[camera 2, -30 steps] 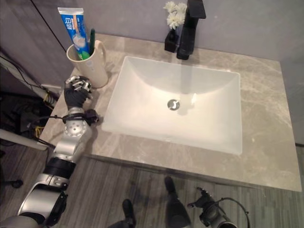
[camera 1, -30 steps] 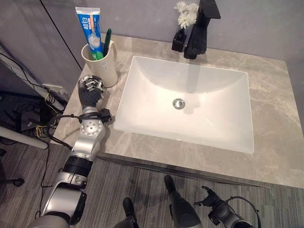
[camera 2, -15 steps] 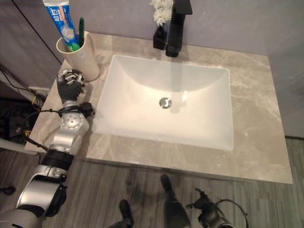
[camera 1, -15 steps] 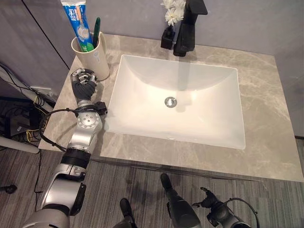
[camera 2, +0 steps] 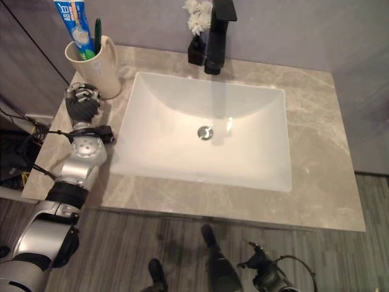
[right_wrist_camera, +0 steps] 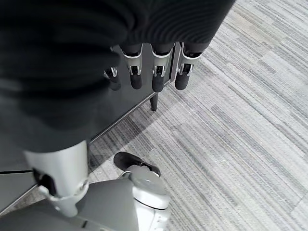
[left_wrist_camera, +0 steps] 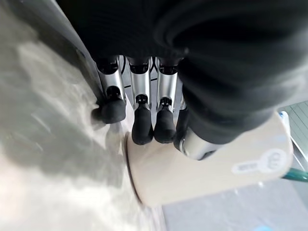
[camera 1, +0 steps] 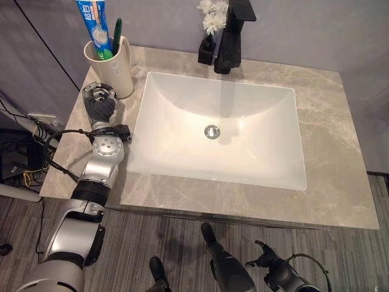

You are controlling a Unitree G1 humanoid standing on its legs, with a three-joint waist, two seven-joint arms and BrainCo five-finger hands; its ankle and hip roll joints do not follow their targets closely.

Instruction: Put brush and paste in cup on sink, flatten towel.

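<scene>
One cup: a cream mug [camera 1: 110, 65] stands at the counter's ten o'clock corner, just off the basin's rim.
One paste: a blue and white toothpaste tube [camera 1: 94, 24] stands upright in the mug.
One brush: a green-handled toothbrush [camera 1: 115, 38] leans in the same mug beside the tube.
Zero towels: I can spot none on the countertop [camera 1: 328, 134] or in the sink [camera 1: 219, 131].
Step in hand: brush and paste look already stowed, so I'd judge that half of the job finished, with the towel part left.
Left hand: the left hand [camera 1: 99, 101] sits at the mug's six o'clock, fingers [left_wrist_camera: 142, 130] curled downward with dark tips at the mug's base; nothing is gripped.
Right hand: the right hand [right_wrist_camera: 144, 72] hangs low over grey floor, fingers loosely extended, holding nothing.
Next move: my guess is the left hand should draw clear without nudging the mug, then a towel has to be found before any flattening.
Other counts: one black faucet [camera 1: 233, 33] at twelve o'clock, one small vase of white flowers [camera 1: 209, 33] touching it.
</scene>
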